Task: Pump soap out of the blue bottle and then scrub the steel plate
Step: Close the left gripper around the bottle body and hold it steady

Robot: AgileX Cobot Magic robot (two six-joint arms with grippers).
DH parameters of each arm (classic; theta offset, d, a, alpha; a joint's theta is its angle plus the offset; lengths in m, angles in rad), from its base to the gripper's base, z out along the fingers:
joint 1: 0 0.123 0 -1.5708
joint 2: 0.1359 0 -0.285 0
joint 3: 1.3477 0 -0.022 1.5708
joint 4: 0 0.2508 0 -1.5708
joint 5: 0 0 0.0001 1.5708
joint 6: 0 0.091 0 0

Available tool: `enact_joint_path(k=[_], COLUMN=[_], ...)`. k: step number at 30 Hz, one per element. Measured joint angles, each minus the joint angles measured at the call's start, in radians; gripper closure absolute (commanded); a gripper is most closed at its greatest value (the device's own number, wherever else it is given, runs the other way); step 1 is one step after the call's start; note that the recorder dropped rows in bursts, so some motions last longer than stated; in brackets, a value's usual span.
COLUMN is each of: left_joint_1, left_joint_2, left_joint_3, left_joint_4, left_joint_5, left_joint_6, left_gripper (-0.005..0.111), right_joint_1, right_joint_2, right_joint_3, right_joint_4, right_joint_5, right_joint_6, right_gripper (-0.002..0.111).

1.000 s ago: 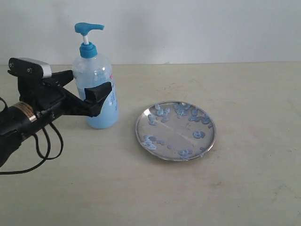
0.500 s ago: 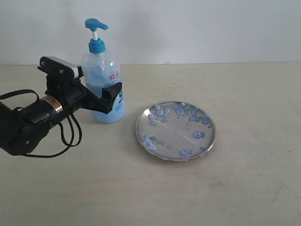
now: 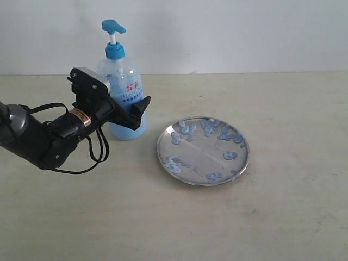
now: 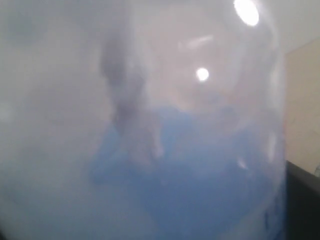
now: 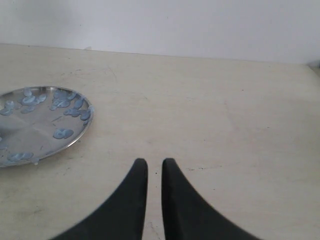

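Observation:
The blue bottle stands upright on the table, left of the steel plate, blue pump head up and pale blue soap in its lower part. My left gripper is open around the bottle's body; one black finger shows at its right side. In the left wrist view the bottle fills the frame, blurred, with soap inside. The plate carries several bluish soap blobs. My right gripper is shut on nothing, above bare table right of the plate.
The beige table runs back to a white wall. My left arm's black cable hangs in a loop left of the plate. My right arm does not show in the exterior view.
My left gripper has pushed the bottle to the right and slightly back, closer to the plate, the arm swinging in from the left. The plate has stayed in place.

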State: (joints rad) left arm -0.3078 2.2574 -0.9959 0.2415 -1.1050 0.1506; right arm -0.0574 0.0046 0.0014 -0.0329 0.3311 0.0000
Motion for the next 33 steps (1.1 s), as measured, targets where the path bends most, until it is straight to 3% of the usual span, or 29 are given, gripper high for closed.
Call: enact_joint_path(k=[2, 5, 9, 19, 33], left_joint_1=[0.0, 0.0, -0.003, -0.003, 0.002], left_joint_2=[0.011, 0.016, 0.016, 0.016, 0.008], left_joint_3=[-0.016, -0.028, -0.036, -0.038, -0.048], left_joint_4=[0.0, -0.004, -0.061, -0.14, 0.029], left_joint_5=[0.002, 0.002, 0.0, 0.0, 0.026], left_joint_6=[0.0, 0.0, -0.004, 0.047, 0.071], left_gripper=[0.007, 0.034, 0.1, 0.102, 0.102], right_joint_1=[0.0, 0.0, 0.0, 0.0, 0.0], right_joint_2=[0.0, 0.0, 0.0, 0.0, 0.0], right_joint_3=[0.0, 0.0, 0.0, 0.0, 0.0], right_joint_4=[0.0, 0.0, 0.0, 0.0, -0.018], right_joint_5=[0.0, 0.0, 0.0, 0.0, -0.002], right_joint_6=[0.0, 0.0, 0.0, 0.0, -0.023], right_gripper=[0.107, 0.107, 0.107, 0.107, 0.107])
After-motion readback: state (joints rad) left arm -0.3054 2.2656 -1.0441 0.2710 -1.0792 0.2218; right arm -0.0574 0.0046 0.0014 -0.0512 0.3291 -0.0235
